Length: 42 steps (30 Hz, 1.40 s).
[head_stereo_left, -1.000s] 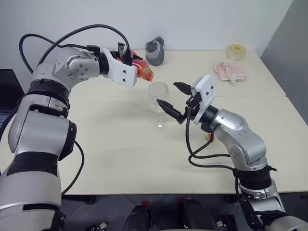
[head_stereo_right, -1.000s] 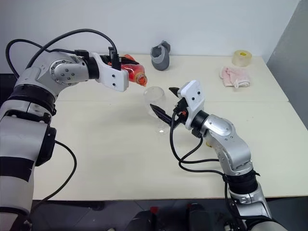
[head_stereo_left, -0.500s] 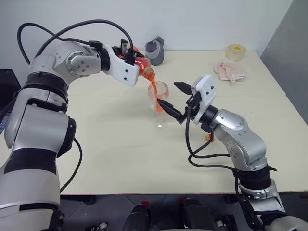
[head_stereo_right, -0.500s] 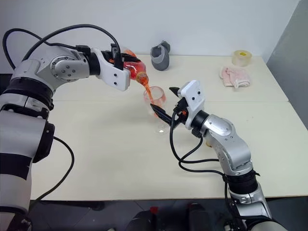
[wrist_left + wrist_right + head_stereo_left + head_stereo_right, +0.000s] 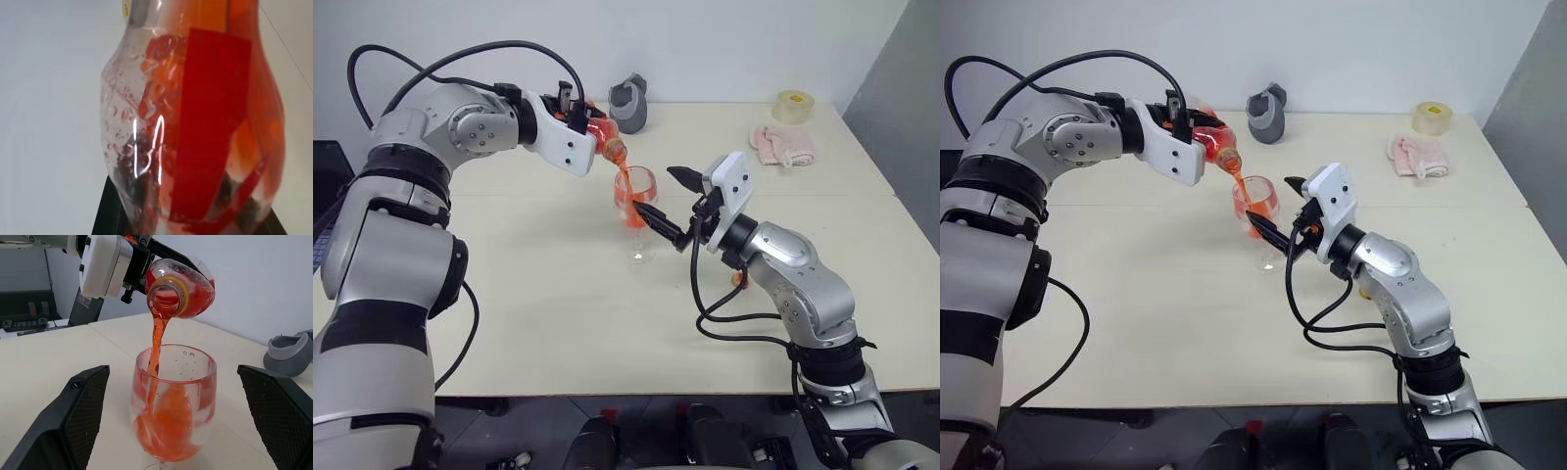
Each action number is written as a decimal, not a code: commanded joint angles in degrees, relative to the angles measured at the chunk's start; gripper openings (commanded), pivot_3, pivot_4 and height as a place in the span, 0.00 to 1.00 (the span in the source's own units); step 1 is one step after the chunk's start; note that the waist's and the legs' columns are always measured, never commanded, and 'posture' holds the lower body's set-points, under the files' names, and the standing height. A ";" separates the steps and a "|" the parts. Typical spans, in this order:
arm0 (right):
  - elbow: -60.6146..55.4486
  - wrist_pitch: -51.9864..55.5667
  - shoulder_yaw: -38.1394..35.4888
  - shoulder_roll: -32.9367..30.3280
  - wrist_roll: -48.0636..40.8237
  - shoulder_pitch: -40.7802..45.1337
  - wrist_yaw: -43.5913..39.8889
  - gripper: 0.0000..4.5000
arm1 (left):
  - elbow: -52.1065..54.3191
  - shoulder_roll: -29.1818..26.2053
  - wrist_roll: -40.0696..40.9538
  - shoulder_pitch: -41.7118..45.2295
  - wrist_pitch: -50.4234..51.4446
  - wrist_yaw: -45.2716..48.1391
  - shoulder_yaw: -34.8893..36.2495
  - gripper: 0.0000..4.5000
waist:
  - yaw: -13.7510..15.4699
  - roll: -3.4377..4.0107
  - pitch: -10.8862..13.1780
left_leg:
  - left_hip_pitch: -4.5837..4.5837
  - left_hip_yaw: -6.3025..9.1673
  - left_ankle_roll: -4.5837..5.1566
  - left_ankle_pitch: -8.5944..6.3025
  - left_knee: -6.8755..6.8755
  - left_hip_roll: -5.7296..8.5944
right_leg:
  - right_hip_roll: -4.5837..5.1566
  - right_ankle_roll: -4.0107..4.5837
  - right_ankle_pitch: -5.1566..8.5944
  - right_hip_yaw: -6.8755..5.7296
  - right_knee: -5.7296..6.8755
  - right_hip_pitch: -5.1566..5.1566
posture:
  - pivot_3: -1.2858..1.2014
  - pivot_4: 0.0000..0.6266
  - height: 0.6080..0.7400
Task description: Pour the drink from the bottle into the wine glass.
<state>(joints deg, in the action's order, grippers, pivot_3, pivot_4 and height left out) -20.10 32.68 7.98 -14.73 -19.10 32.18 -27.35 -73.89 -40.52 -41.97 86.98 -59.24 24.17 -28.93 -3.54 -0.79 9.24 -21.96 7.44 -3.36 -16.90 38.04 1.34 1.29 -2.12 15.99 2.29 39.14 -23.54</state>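
We log the bottle tipped mouth-down over the wine glass, slightly left of table centre. The left gripper is clamped on the bottle's bulbous body. The drink falls in a thin stream from the uncapped neck into the bowl, which is partly filled.

The right gripper sits just right of the glass, jaws spread wide to either side of the bowl, apparently not touching it.

Handling judgement: the bottle is thin plastic and light, so a hard squeeze would likely dent it and surge the flow. The body grip looks right; the label area gives some purchase.

The glass looks fragile and top-heavy as it fills, on a thin stem and small foot. We would steady it low on the bowl or at the stem, gently; a sideways nudge could tip it.
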 commanded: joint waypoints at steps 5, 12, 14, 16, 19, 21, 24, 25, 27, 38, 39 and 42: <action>-1.80 -1.38 -1.05 0.11 -0.08 0.57 0.29 0.99 | 0.39 -0.85 -0.21 3.01 0.20 -2.19 0.18 0.20 | 0.00 0.00 0.00 | 0.00 0.00 0.00 0.00 0.01 0.00 | 0.00 0.00 0.00 0.00 0.01 0.00 | 0.52 0.24 1.00; -2.25 -1.28 -0.99 -0.14 -0.12 0.06 0.23 0.99 | 0.26 -0.92 -0.58 2.93 0.06 -2.42 -0.06 0.20 | -0.01 0.00 0.00 | 0.00 0.00 0.00 0.00 0.01 0.00 | 0.00 0.00 0.00 0.00 0.01 0.00 | 0.52 0.24 1.00; -2.39 -1.23 -0.97 -0.17 -0.16 -0.07 0.21 0.99 | 0.22 -0.91 -0.62 2.96 0.17 -2.50 -0.11 0.20 | -0.01 0.00 0.00 | 0.00 0.00 0.00 0.00 0.01 0.00 | 0.00 0.00 0.00 0.00 0.01 0.00 | 0.52 0.24 1.00; -2.66 -1.12 -0.97 -0.19 -0.27 -0.24 0.20 0.99 | 0.16 -0.78 -0.39 2.94 0.36 -2.38 0.05 0.20 | -0.01 0.00 0.00 | 0.00 0.00 0.00 0.00 0.01 0.00 | 0.00 0.00 0.00 0.00 0.01 0.00 | 0.52 0.24 1.00; -2.90 -1.01 -0.93 -0.22 -0.33 -0.38 0.20 0.99 | -0.30 -0.04 2.25 2.24 0.68 0.29 1.75 0.20 | -0.01 0.00 0.00 | 0.00 0.00 0.00 0.00 0.01 0.00 | 0.00 0.00 0.00 0.00 0.01 0.00 | 0.52 0.24 1.00; -2.97 -0.94 -0.97 -0.29 -0.37 -0.43 0.17 0.99 | -0.72 0.71 5.35 1.56 0.99 3.33 3.67 0.20 | -0.01 0.00 0.00 | 0.00 0.00 0.00 0.00 0.01 0.00 | 0.00 0.00 0.00 0.00 0.01 0.00 | 0.52 0.24 1.00; -2.62 -0.95 -1.02 -0.42 -0.36 -0.36 0.08 0.99 | -1.24 2.47 11.42 0.46 3.35 10.62 7.51 0.20 | 0.00 0.00 0.00 | -0.02 0.00 -0.01 0.01 0.03 0.01 | 0.01 0.00 0.00 -0.02 0.03 0.00 | 0.52 0.24 1.00; -2.64 -0.90 -1.04 -0.49 -0.39 -0.40 0.04 0.99 | -1.23 3.06 13.61 0.22 4.67 13.30 9.09 0.20 | -0.07 0.00 0.00 | -0.03 0.00 -0.01 0.01 0.04 0.01 | 0.01 0.00 0.00 -0.02 0.02 0.00 | 0.52 0.24 1.00; -2.67 -0.78 -1.11 -0.60 -0.48 -0.37 -0.03 0.99 | -1.04 4.19 18.18 -0.13 7.65 18.59 12.33 0.20 | -0.20 0.00 0.00 | -0.02 -0.02 -0.01 0.01 0.04 0.01 | 0.01 0.00 0.00 -0.01 0.04 0.00 | 0.52 0.24 1.00; -5.34 1.10 -1.83 -1.56 -2.80 -1.51 -1.11 0.99 | 5.11 6.84 37.61 -3.66 31.10 29.36 28.76 0.20 | -1.69 0.00 0.00 | 0.02 0.07 -0.03 0.02 0.05 -0.02 | 0.00 -0.03 0.02 -0.01 0.22 -0.05 | 0.52 0.24 1.00; -6.10 1.54 -2.04 -1.77 -3.46 -1.95 -1.37 0.99 | 6.47 6.65 38.89 -4.76 33.44 28.61 29.96 0.20 | -1.70 0.00 0.00 | 0.01 0.10 -0.03 0.02 0.05 -0.03 | 0.00 -0.04 0.03 0.00 0.30 -0.09 | 0.52 0.24 1.00; -8.94 2.83 -2.87 -3.05 -5.69 -3.96 -2.35 0.99 | 13.16 6.19 41.97 -10.80 40.23 25.65 33.15 0.20 | -1.67 0.00 -0.01 | 0.02 0.16 -0.04 0.03 0.08 -0.03 | 0.01 -0.05 0.03 0.10 0.41 -0.16 | 0.52 0.24 1.00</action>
<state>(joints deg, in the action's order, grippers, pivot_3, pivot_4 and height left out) -25.26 35.38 6.78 -17.15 -22.74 28.87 -28.84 -65.73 -33.09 -3.03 77.78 -22.48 52.10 1.61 -5.22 -0.78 9.24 -21.94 7.64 -3.40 -16.87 38.12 1.31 1.31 -2.17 16.03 2.38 39.58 -23.70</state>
